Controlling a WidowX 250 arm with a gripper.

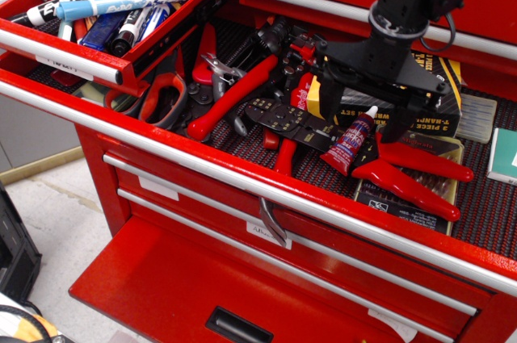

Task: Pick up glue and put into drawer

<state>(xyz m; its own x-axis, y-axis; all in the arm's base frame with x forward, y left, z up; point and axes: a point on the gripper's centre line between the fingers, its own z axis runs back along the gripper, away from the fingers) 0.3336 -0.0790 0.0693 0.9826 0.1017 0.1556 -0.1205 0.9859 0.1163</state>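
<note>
Red glue (353, 140) between spread end effector (373, 115) fingers

Black ribbed liner (493, 206) of wide red drawer (242, 177) carried red-handled pliers (416, 169), crimping tool (295, 123), orange-handled scissors (161, 97), boxed wrench set (388, 93), glue (353, 141) leaning on pliers.
</note>
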